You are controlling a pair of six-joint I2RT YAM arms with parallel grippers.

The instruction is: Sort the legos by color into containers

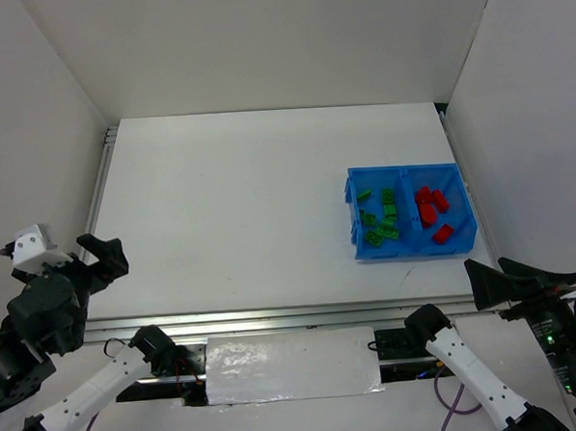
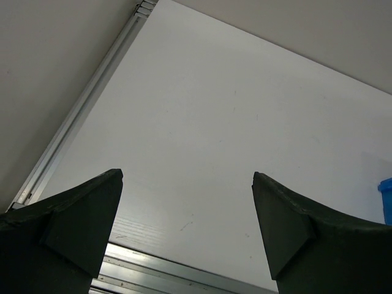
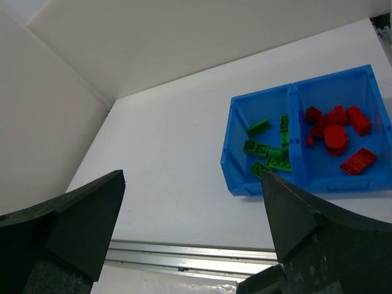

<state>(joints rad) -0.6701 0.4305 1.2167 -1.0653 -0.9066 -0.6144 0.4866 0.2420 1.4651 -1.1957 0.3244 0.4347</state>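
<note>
A white table (image 1: 248, 198) is enclosed by plain white walls (image 1: 260, 43) at the back and both sides. Its near edge is bordered by an aluminium rail (image 1: 274, 319). A glossy white sheet (image 1: 291, 367) is seen in front of that rail, and a purple cable (image 1: 450, 400) to its right.

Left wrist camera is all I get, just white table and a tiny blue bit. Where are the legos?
Observer: In the blue bin, on the right side of the table.
Operator: Are the colors mixed up?
Observer: No. Green legos lie in its left compartment, red legos in its right.
Operator: Is the other hand holding one?
Observer: No, the right hand is open and empty.
</note>
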